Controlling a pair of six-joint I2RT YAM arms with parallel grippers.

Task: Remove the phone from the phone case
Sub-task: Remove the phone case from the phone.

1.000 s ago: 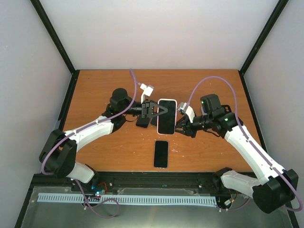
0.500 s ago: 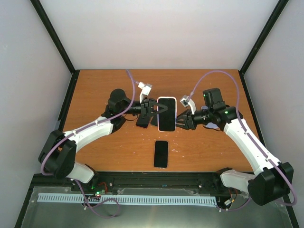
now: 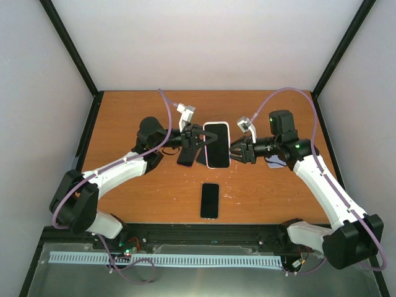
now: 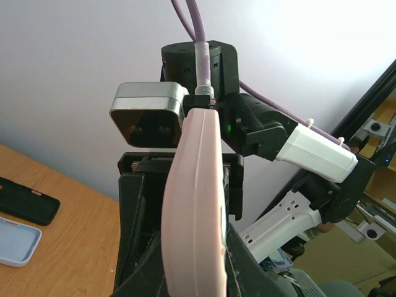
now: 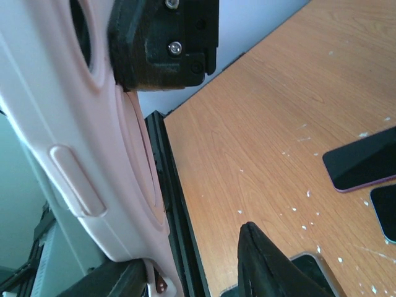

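Observation:
The phone in its pink case [image 3: 216, 145] is held above the table between both arms, screen up. My left gripper [image 3: 201, 141] is shut on the case's left edge. In the left wrist view the pink case [image 4: 195, 210] stands edge-on between the black fingers. My right gripper [image 3: 235, 150] is at the case's right edge with its jaws open. In the right wrist view the case's pink back [image 5: 80, 154] lies against the left finger, the other finger [image 5: 266, 260] stands well apart, and the left gripper's finger [image 5: 164, 43] clamps the far side.
A bare dark phone [image 3: 210, 200] lies on the table near the front. Two dark phones lie below the left gripper, and a black case and a pale blue case [image 3: 276, 162] lie under the right arm. Both cases also show in the left wrist view: black [image 4: 25, 201], pale blue [image 4: 15, 241].
Both grippers have lifted the cased phone and carried it a little toward the back. The right gripper has swung up level with the case's right edge.

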